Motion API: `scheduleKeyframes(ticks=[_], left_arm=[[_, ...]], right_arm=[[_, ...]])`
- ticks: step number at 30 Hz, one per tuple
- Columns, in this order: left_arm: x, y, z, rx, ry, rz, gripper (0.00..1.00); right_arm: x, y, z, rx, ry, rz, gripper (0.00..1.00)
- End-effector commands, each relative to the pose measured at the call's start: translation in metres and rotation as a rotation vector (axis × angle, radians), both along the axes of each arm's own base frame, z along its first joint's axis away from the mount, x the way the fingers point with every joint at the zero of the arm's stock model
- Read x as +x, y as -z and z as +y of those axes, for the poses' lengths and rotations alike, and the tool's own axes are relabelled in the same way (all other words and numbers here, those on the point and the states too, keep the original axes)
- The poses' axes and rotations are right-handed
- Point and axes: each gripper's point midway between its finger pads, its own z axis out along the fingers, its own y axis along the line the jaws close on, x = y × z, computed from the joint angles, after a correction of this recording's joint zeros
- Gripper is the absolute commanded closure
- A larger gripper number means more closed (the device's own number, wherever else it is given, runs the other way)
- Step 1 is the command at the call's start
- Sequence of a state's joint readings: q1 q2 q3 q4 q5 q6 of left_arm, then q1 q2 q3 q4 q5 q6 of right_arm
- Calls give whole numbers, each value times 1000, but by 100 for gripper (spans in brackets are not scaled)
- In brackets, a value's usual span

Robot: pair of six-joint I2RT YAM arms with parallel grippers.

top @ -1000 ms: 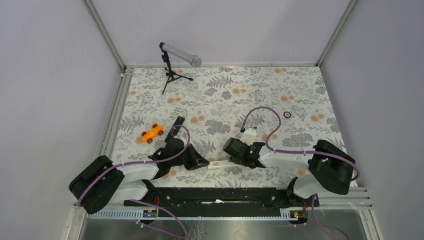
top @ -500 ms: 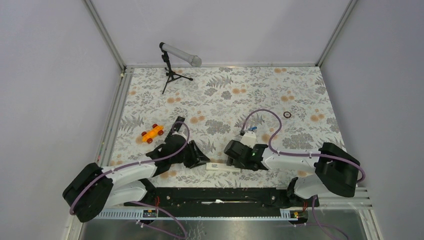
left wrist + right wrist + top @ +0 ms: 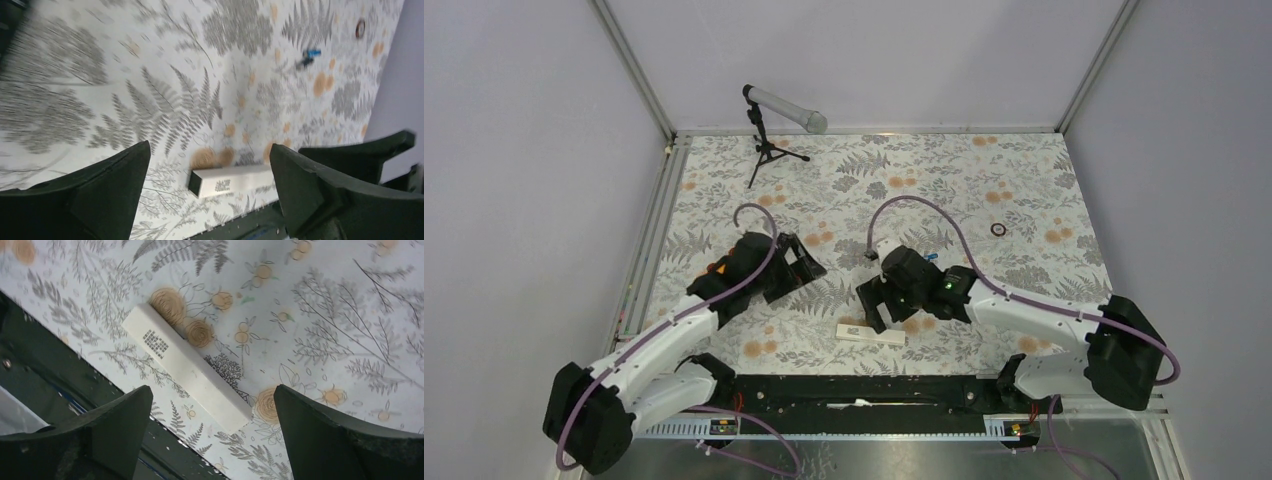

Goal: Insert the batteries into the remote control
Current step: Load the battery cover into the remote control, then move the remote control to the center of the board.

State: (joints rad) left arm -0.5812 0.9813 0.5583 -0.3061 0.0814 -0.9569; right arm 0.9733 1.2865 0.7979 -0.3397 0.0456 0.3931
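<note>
The white remote control (image 3: 871,334) lies flat on the flowered table near the front edge, held by nothing. My left gripper (image 3: 804,262) hangs behind it to the left, open and empty; in the left wrist view (image 3: 210,150) the remote (image 3: 230,180) shows low between the spread fingers, apart from both. My right gripper (image 3: 874,308) hovers just behind the remote, also open and empty (image 3: 212,390), with the remote (image 3: 187,365) below it. A small blue battery (image 3: 310,54) lies far off on the table. No other batteries show.
An orange toy car (image 3: 717,268) peeks out from under my left arm. A microphone on a black tripod (image 3: 769,140) stands at the back left. A small dark ring (image 3: 998,229) lies at the right. The black base rail (image 3: 854,390) runs along the front edge.
Both grippers have opened wide and drawn back from the remote, which stays on the table. My left arm has lifted and drawn back; the right has lifted toward the back.
</note>
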Motion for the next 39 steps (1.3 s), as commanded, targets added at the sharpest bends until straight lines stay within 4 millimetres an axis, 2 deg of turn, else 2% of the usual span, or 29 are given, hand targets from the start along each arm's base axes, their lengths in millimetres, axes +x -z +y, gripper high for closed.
scheduleKeyframes(ticks=[1,3,7,10,14,17,19,21,25,30,32,35,39], left_arm=[[29,-37,56,183,-166,-118,1],[35,-50,81,247,-240,-140,1],[41,-71,111,296,-318,-192,1],[45,-75,123,305,-339,-208,1],[49,-72,129,298,-348,-194,1],[52,-68,130,288,-348,-185,1],[54,-66,133,287,-355,-180,1],[55,-66,135,292,-358,-180,1],[56,-67,140,303,-364,-185,1],[55,-62,143,325,-350,-180,1],[58,-57,135,327,-282,-182,1],[63,-45,122,330,-173,-140,1],[73,-33,114,344,-98,-101,1]], right_arm=[[-19,5,18,-46,-420,-26,1],[-25,20,19,-126,-510,-20,3],[-35,46,23,-266,-644,-10,6],[-33,60,25,-320,-670,-15,11],[-22,68,26,-372,-663,-38,18],[-20,72,29,-389,-664,-22,33],[-21,78,27,-412,-658,5,52],[-14,81,26,-426,-614,9,62],[26,75,23,-398,-397,-15,67],[110,45,23,-304,-60,-108,66],[145,36,23,-300,42,-149,66],[182,43,27,-316,123,-161,66],[217,56,28,-289,239,-134,66]])
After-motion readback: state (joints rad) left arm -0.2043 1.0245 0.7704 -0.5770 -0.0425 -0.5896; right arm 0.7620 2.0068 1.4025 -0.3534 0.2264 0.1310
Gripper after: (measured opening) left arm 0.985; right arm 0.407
